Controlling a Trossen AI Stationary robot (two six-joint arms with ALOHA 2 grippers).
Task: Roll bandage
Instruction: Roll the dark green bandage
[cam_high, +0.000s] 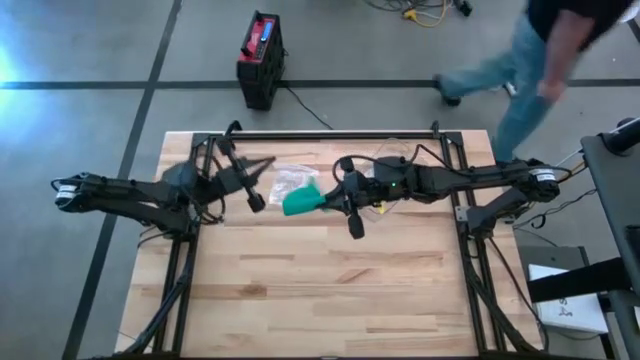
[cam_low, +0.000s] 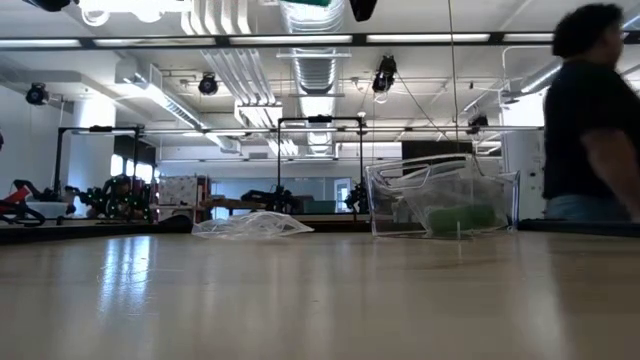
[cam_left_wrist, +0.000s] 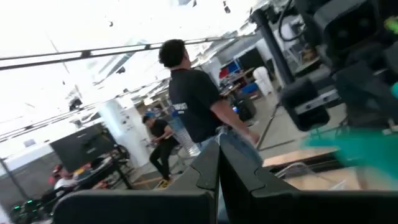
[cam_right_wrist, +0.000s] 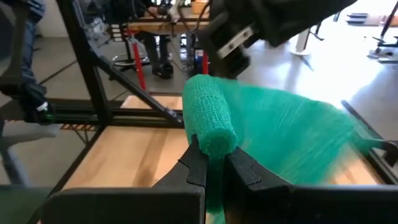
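My right gripper (cam_right_wrist: 214, 163) is pinched on the green bandage (cam_right_wrist: 214, 121), held up off the table (cam_high: 330, 290) near its far middle. Part is wound into a tight roll at my fingertips; a loose length fans away toward the left gripper (cam_high: 252, 176), pressed together just beside that loose end. Judged partway: the loose length is left to wind. A clear bag (cam_low: 250, 226) and clear bin (cam_low: 440, 200) sit on the table.

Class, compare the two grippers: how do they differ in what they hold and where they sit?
The right gripper is shut on the green bandage, near the table's middle; the left gripper is shut on nothing visible, toward the table's left. Both hang above the table's far end, fingers closed.
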